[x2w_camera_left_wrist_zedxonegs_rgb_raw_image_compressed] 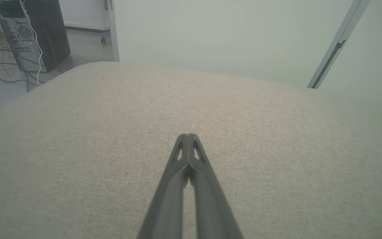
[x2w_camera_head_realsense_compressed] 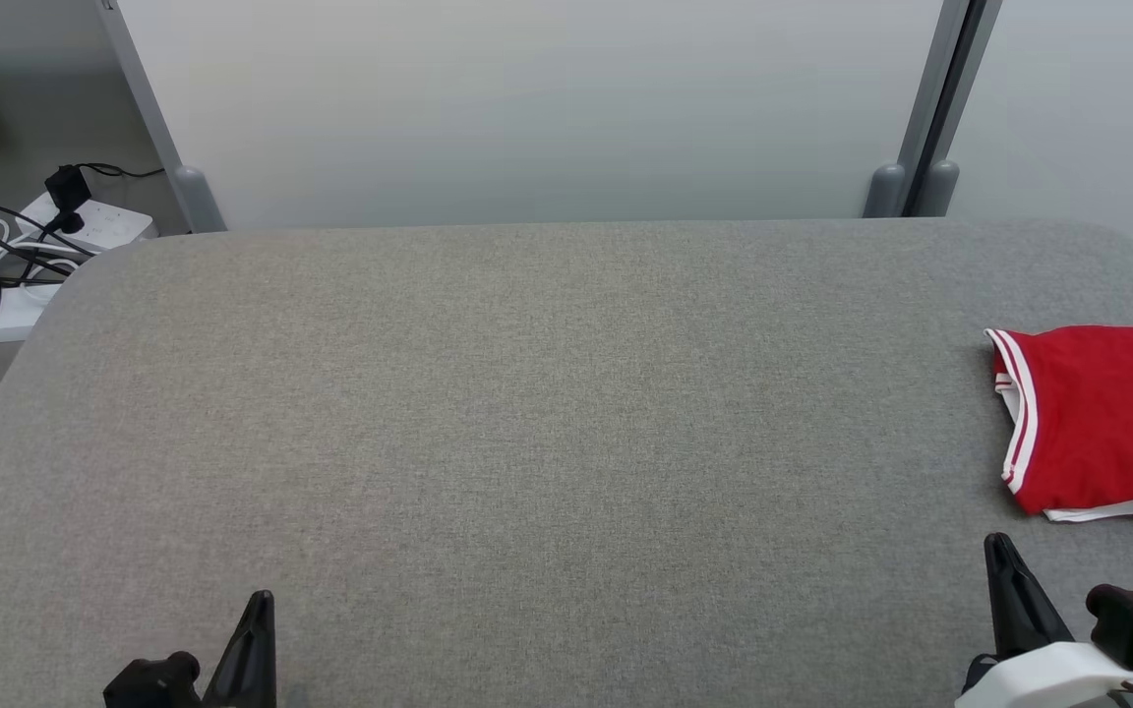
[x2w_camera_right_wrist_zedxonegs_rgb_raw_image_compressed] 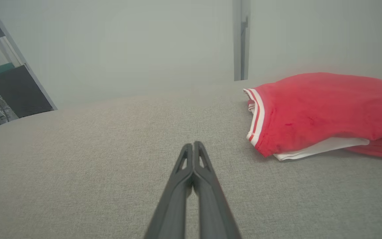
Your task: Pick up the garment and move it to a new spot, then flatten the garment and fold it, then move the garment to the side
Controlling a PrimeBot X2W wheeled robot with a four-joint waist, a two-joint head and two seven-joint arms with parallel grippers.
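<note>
So the red garment (x2w_camera_head_realsense_compressed: 1103, 418) is seen folded up at the right side of the grey table (x2w_camera_head_realsense_compressed: 527, 393), just ahead of the right gripper (x2w_camera_head_realsense_compressed: 997, 543) but not touched by it. That one and the left gripper (x2w_camera_head_realsense_compressed: 262, 600) are both pinched fully closed, nothing held.
</note>
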